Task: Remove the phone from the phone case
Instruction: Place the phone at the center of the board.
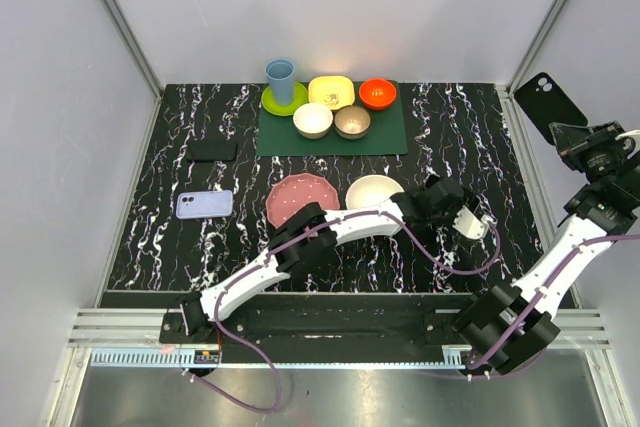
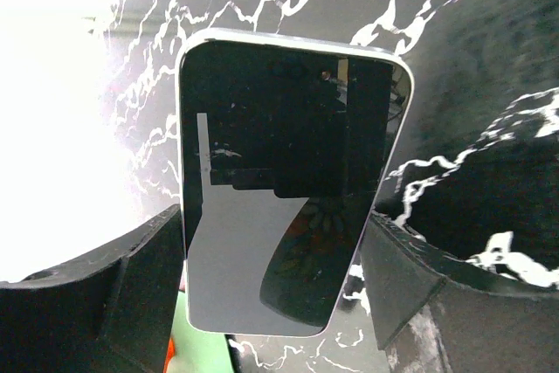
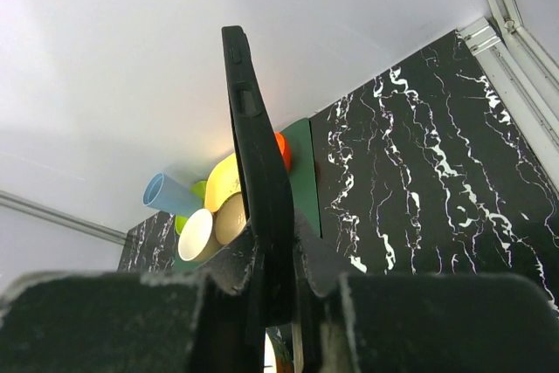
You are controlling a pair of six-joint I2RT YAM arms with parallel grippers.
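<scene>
Over the right part of the table (image 1: pixel 470 137), the left gripper (image 2: pixel 278 268) is pinching the phone (image 2: pixel 288 146) by its long edges while the right gripper (image 3: pixel 275 272) is clamping the black phone case (image 3: pixel 255 146) well apart, so each probably needs lowering flat.

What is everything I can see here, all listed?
Phone: 1, black screen with pale rim, gripped by left end effector.
Phone case: 1, black, raised at right by right end effector.
Phone-shaped slabs: 2, lavender and black, table's left.
Plate: 1, pink, centre.
Bowl: 1, white, beside plate.
Mat: 1, green, far centre.
Cup: 1, blue, on lime saucer on mat.
Bowls: 4, yellow, orange, cream, tan, on mat.
Table: 1, black marble.
End effectors: 2, black, left wide open around phone, right nearly shut.
</scene>
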